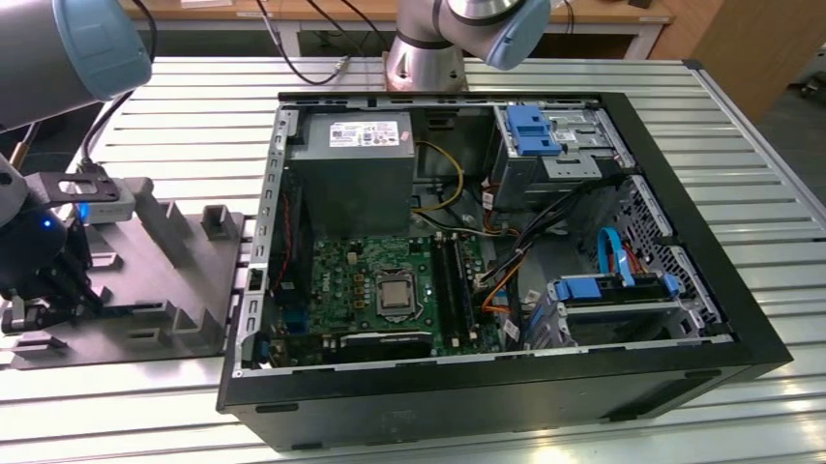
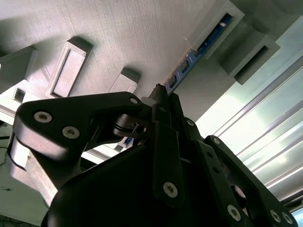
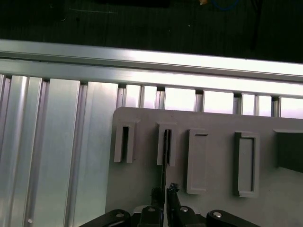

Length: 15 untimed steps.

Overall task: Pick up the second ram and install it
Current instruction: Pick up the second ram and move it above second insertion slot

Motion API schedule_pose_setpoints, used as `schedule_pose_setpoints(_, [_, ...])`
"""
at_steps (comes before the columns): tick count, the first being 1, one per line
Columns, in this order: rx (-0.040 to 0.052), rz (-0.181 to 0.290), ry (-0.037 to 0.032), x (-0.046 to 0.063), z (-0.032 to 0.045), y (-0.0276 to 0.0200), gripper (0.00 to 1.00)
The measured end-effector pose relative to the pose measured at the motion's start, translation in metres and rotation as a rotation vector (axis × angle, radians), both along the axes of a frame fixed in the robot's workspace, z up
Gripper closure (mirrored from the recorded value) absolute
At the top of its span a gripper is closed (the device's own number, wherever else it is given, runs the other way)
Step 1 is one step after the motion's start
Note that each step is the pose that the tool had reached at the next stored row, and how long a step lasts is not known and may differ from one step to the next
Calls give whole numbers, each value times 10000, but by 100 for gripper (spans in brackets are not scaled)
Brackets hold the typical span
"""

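Gripper [image 3: 164, 190] fingers are clamping the ram [image 2: 214, 34] edgewise in a gray holder [image 3: 137, 184] in both wrist views; the exterior view is showing a computer case [image 1: 490, 396] at the holder's three o'clock.

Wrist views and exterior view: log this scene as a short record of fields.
gripper: over the grey holder, at the exterior view's left; jaws shut on the second ram
second ram: on edge, far end seated in a holder slot
computer case: open, lying on the slatted table, to the holder's right in the exterior view
memory slots: long, black, on the motherboard inside the case
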<state>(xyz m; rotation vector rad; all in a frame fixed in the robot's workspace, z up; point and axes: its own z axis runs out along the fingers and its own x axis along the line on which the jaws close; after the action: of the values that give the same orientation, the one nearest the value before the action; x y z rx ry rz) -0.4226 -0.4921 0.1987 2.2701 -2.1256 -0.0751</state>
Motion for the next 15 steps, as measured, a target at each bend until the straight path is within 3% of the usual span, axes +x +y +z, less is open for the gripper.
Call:
schedule_pose_setpoints(6, [0,0,1,0,0,-1,83])
schedule_pose_setpoints(7, [0,0,1,0,0,-1,88])
schedule_pose_setpoints(13, [0,-11,0,0,0,-2,88])
schedule_pose_setpoints(15, [-1,-285,1,0,-2,-3,88])
